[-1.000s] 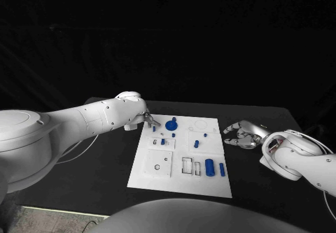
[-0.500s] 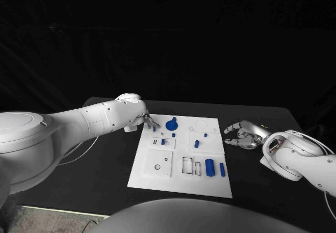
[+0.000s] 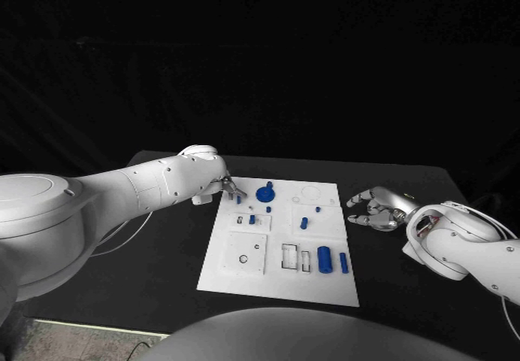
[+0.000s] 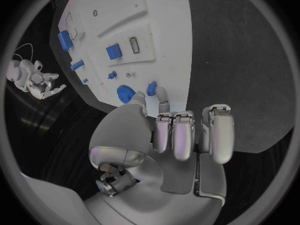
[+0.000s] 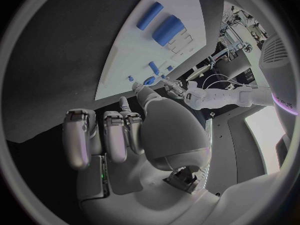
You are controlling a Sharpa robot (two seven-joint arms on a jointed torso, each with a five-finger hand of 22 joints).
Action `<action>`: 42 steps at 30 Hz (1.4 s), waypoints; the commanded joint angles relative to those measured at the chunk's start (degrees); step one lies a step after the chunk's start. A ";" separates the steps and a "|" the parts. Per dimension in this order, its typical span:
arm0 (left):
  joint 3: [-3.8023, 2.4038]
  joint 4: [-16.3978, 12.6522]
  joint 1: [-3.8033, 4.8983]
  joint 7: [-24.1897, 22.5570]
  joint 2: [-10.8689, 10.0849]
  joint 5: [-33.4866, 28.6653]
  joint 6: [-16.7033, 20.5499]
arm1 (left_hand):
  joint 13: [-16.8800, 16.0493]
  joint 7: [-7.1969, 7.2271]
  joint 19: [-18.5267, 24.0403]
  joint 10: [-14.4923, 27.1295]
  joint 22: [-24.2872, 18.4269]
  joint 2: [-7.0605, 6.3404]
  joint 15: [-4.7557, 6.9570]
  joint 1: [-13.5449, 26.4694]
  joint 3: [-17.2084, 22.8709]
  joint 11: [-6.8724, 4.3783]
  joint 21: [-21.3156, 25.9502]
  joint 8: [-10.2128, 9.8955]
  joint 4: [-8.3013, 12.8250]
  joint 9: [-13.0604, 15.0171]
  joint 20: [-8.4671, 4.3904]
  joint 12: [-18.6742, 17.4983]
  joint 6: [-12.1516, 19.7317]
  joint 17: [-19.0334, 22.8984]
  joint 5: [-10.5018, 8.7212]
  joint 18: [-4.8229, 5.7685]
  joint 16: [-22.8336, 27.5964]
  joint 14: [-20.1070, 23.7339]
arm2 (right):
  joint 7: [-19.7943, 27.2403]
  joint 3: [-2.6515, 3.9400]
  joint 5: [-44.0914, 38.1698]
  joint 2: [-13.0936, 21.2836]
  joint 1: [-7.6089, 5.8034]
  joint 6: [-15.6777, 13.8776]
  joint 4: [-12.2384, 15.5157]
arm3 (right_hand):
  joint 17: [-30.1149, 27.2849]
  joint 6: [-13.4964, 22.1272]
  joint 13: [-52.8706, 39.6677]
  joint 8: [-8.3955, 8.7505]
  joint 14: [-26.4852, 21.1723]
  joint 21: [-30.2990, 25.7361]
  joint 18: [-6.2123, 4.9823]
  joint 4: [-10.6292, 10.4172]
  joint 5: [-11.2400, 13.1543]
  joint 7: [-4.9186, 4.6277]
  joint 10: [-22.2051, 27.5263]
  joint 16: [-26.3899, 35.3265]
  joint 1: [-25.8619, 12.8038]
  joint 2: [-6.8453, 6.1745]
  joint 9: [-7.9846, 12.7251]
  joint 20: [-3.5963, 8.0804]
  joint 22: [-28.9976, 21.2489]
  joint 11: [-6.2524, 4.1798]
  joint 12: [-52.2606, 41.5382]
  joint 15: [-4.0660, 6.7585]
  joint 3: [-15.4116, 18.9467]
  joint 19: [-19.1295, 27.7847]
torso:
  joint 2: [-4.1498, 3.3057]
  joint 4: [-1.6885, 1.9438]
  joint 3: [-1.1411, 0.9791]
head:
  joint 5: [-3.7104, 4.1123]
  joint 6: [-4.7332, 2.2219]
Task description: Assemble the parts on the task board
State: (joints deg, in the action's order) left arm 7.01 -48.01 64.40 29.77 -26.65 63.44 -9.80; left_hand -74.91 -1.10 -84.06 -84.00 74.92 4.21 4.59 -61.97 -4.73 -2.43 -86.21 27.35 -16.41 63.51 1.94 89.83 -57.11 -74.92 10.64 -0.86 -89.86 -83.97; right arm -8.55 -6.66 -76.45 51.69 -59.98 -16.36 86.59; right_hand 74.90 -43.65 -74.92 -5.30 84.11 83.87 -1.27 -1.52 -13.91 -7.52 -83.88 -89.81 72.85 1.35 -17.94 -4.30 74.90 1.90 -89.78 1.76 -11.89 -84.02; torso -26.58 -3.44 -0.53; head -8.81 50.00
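Task board (image 3: 284,282) lies mid-table with blue parts (image 3: 324,257) on it. Left hand (image 3: 231,189) hovers at its far left corner, fingertips by a small blue peg (image 4: 151,88); grip unclear. Right hand (image 3: 376,209) rests beside the right edge, fingers curled, empty.

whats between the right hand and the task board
Only bare black table: in the head view the right hand sits just off the task board.

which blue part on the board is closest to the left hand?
The small blue peg at the white task board's far left corner, right by the left hand's fingertips. The blue gear-shaped part sits further in; other blue pieces lie nearer the robot.
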 commanded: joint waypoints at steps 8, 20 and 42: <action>-0.05 0.86 -0.09 -1.66 0.62 -1.25 0.12 | -15.09 -0.35 -1.60 -6.00 11.26 0.31 -0.39 -1.60 -0.28 0.57 0.59 -1.04 0.06 0.11 0.34 0.17 0.36 -15.08 2.05 -0.70 -0.14 -6.03 | 0.30 0.00 -0.03 -0.01 0.01 0.11 0.04 | 15.10 -0.49 -15.08 -0.25 5.89 -0.11 -0.47 -0.12 -0.61 -0.16 -6.12 -0.19 0.15 0.44 0.20 -0.57 12.74 0.33 -0.22 -0.37 -0.33 -2.41 | -0.06 -0.02 0.01 | 0.18 0.00; -0.08 2.02 -0.69 -2.34 1.15 -1.76 0.31 | -15.09 -0.46 -1.48 -6.00 11.21 0.47 -0.49 -2.23 -0.28 0.67 0.73 -1.76 0.06 -0.08 0.42 0.17 0.58 -15.08 3.11 -0.74 -0.14 -6.03 | 0.24 0.00 0.03 0.07 0.01 0.07 0.08 | 15.10 -0.51 -15.08 -0.24 5.89 -0.11 -0.47 -0.12 -0.74 -0.17 -6.12 -0.19 0.19 0.45 0.24 -0.57 12.74 0.34 -0.22 -0.38 -0.37 -2.41 | -0.05 0.07 0.03 | 0.56 0.00; -0.11 3.16 -0.86 -5.02 1.27 -4.44 1.04 | -15.09 -0.19 -1.05 -6.00 11.25 0.27 -0.42 -9.21 3.00 0.53 1.30 -4.72 0.70 -0.15 0.46 0.17 0.45 -15.08 19.13 -0.87 -0.14 -6.03 | -0.02 0.00 1.31 0.07 0.01 0.54 -0.08 | 15.10 -0.65 -15.08 -0.18 5.89 -0.23 -0.50 -0.14 -1.59 -0.22 -6.12 -0.19 0.42 0.65 0.49 -0.58 12.71 0.37 -0.22 -0.40 -0.79 -2.36 | 0.02 0.02 -0.01 | 0.40 0.00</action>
State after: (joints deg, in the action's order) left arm 6.94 -44.82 63.55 26.36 -25.50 60.37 -9.06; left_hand -74.91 -1.51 -83.85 -84.01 74.93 4.46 4.39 -70.85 -1.94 -2.02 -85.08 22.81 -15.73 63.28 2.16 89.83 -56.69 -74.90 29.24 -0.85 -89.86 -84.17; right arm -8.60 -6.66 -75.56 51.77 -59.98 -16.32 86.52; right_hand 74.92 -43.86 -74.92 -5.30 84.11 83.87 -1.27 -1.67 -15.33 -7.73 -83.88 -89.81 73.08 1.58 -17.50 -4.52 74.93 1.90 -89.78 1.76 -12.38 -83.80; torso -26.55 -3.38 -0.56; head -8.37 50.00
